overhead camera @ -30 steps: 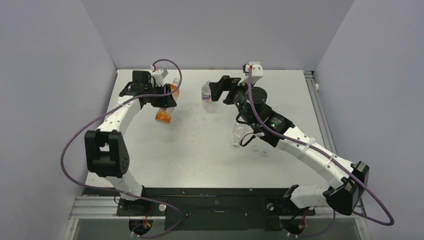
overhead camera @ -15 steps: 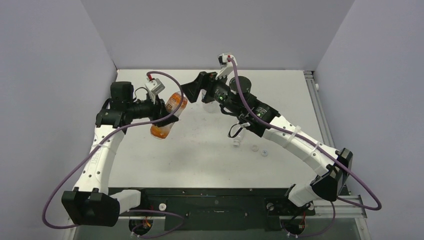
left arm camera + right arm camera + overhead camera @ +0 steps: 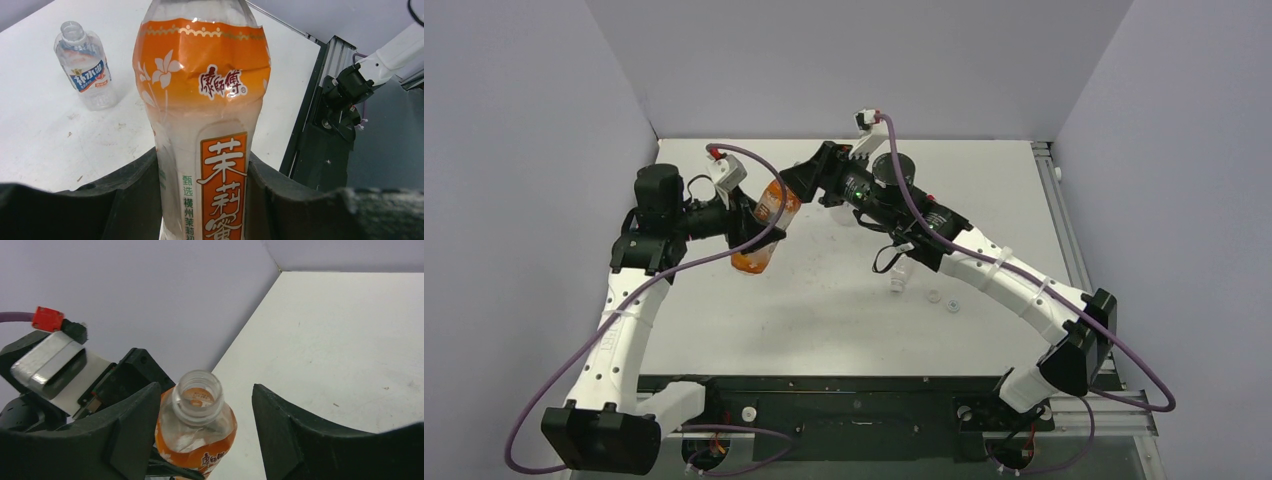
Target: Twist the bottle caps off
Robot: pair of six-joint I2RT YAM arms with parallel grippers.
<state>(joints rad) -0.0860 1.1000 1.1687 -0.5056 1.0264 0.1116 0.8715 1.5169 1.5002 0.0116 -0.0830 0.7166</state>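
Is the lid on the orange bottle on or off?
On. The right wrist view looks straight at the orange bottle's neck, with its clear lid still on it.

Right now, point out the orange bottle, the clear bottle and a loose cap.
orange bottle [image 3: 210, 95], left wrist view, its orange band
clear bottle [image 3: 89, 77], left wrist view, its blue label
loose cap [image 3: 934, 296], top external view, its top

Left wrist view. Orange bottle [image 3: 205, 125]: red brand script 康師傅 on the orange band. Below it, large white vertical characters 茉莉 on an orange panel, with small green 甄选 横州茉莉 at the panel's nine o'clock. Small clear bottle [image 3: 86, 70], at ten o'clock: blue label, white characters, apparently 补水啦.
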